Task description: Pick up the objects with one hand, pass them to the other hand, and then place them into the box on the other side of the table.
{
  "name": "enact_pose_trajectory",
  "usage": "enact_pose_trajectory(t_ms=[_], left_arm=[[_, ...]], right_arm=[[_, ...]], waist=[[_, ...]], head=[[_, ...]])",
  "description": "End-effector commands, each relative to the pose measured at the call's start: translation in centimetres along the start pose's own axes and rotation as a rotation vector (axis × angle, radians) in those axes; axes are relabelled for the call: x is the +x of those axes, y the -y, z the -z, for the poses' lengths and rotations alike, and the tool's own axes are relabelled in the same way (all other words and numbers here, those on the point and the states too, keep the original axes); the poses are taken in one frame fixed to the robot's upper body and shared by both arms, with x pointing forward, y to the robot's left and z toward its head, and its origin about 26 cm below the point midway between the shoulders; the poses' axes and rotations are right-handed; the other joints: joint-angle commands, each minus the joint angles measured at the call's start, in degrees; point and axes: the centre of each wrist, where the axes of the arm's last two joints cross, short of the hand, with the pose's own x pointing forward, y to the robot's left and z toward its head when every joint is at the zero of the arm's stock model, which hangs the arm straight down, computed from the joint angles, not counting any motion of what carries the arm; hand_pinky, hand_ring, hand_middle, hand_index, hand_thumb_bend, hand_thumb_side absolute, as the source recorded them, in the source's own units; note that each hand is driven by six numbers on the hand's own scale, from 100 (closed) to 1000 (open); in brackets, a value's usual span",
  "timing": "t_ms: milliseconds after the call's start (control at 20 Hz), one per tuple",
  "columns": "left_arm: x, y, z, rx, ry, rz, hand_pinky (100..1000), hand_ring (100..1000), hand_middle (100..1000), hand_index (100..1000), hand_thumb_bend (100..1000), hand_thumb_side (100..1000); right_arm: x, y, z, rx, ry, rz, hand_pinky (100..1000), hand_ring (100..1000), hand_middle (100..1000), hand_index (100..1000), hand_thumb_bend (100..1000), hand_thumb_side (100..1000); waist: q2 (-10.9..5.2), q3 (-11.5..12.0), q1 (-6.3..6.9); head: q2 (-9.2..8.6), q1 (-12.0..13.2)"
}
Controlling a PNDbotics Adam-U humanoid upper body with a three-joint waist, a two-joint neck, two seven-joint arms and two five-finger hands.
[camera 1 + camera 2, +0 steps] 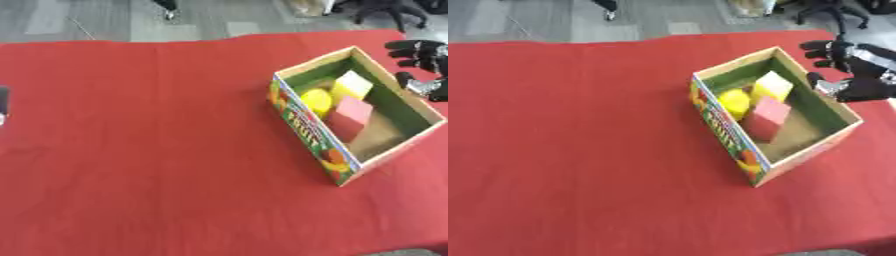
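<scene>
1. Currently, a cardboard box [815, 145] with a printed fruit label on its long near wall sits on the red tablecloth [157, 150], toward the table's right edge and turned askew to it.
2. Inside the box lie three objects: a pale yellow block [772, 86] toward the far end, a yellow round piece [733, 102] against the labelled wall, and a pink block [767, 118] just beside both, nearer the middle.
3. The near end of the box floor is bare brown cardboard.
4. The right hand [852, 70] hovers by the box's far right corner, just outside the rim, with its black fingers spread apart and holding nothing.
5. At the table's left edge, a small dark shape [3, 102] shows; whether this is the left hand cannot be told.
</scene>
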Motion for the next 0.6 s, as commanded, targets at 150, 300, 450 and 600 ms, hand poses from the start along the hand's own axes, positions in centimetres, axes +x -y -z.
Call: enact_pose_trajectory(t_ms=[150,300,450,600], left_arm=[[0.4,-0.7,0.6,0.027,0.025,0.001,728,634,649,848,480,462],[0.5,-0.6,0.7,0.032,0.023,-0.007,723,631,646,847,473,464],[0.6,-0.5,0.8,0.046,0.001,-0.028,719,624,638,846,447,481],[0.8,-0.4,1.1,0.067,-0.063,-0.094,703,610,629,849,381,550]], right_arm=[[0.6,1.7,-0.8,-0.044,-0.001,-0.035,978,1000,1000,1000,100,307],[0.9,1.4,-0.6,-0.118,0.036,0.063,955,1000,978,1000,100,489],[2.4,0.8,-0.3,-0.245,0.152,0.248,947,1000,969,1000,100,672],[4.4,0.0,0.0,-0.336,0.336,0.425,956,1000,982,1000,100,614]], waist=[[-0.95,-0.27,0.08],[-0.89,-0.37,0.24],[-0.88,-0.46,0.40],[-0.99,-0.57,0.58]], head=[[-0.24,0.45],[-0.19,0.80],[-0.14,1.48],[-0.04,3.11]])
